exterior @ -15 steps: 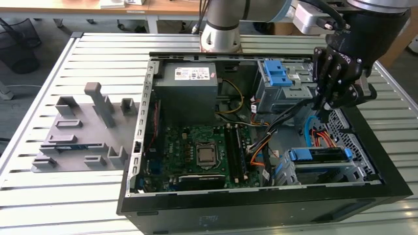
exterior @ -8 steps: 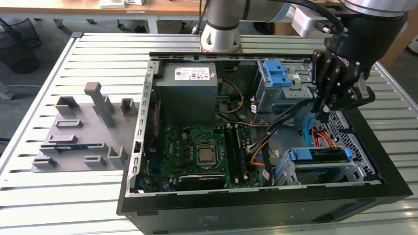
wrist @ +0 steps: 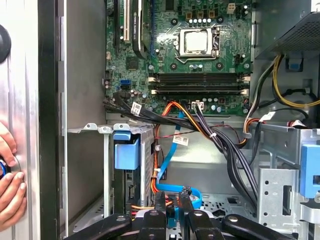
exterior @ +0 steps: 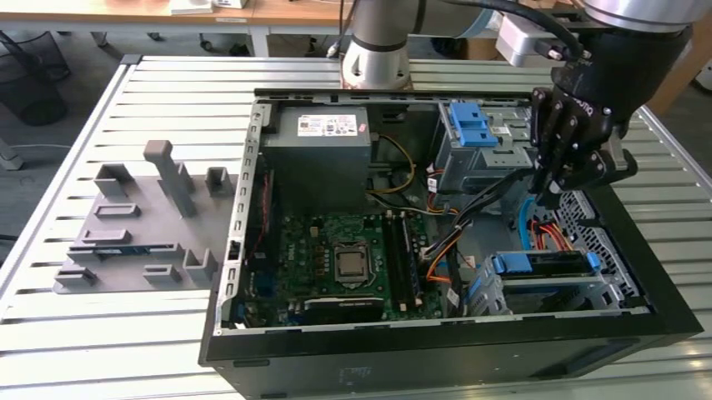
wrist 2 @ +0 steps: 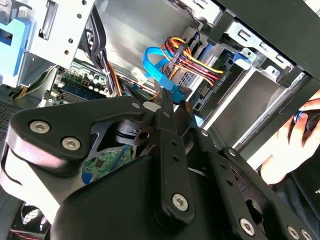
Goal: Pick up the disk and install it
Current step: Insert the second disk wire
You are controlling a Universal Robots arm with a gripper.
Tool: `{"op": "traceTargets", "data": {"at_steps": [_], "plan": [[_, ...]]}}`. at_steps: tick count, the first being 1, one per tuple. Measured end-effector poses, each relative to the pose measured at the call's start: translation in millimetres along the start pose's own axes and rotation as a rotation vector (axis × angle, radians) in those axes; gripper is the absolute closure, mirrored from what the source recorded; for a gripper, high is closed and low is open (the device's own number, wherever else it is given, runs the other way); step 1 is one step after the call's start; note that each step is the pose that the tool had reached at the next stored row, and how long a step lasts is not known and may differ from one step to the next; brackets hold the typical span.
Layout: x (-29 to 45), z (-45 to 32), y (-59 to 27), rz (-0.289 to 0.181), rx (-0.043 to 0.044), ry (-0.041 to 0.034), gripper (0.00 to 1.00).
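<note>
The disk (exterior: 548,265) sits in its blue carrier inside the lower drive bay, at the near corner of the open computer case (exterior: 445,354) on the exterior view's right. In the first wrist view the disk (wrist: 126,150) shows edge-on in that bay, with its blue tab facing out. My gripper (exterior: 552,198) hangs inside the case above and behind the bay. It is part open with nothing between its fingers. In the first wrist view my gripper (wrist: 172,200) points at the blue cable (wrist: 172,165) and is apart from the disk.
A grey cage with blue latches (exterior: 478,133) stands beside my gripper, with a power-supply box (exterior: 323,137) further along the exterior view's left. Cable bundles (wrist: 220,140) cross above the motherboard (exterior: 345,258). A grey fixture (exterior: 145,225) lies on the table. A person's hand (wrist: 7,185) rests outside the case.
</note>
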State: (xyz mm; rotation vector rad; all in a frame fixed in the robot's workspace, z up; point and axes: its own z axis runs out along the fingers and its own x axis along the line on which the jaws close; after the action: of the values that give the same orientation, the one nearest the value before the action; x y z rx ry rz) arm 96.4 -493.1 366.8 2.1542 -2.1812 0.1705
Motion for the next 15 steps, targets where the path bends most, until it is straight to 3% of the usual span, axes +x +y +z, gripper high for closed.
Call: {"op": "traceTargets", "data": {"at_steps": [4,5,8,11,15], "plan": [[0.0,0.4,0.0,0.000,0.0000,0.0020,0.76],[0.0,0.5,0.0,0.000,0.0000,0.0021,0.83],[0.0,0.7,0.0,0.000,0.0000,0.0020,0.83],[0.3,1.2,0.1,0.000,-0.0001,-0.0063,0.83],[0.3,1.4,0.0,0.000,-0.0001,-0.0053,0.83]]}}
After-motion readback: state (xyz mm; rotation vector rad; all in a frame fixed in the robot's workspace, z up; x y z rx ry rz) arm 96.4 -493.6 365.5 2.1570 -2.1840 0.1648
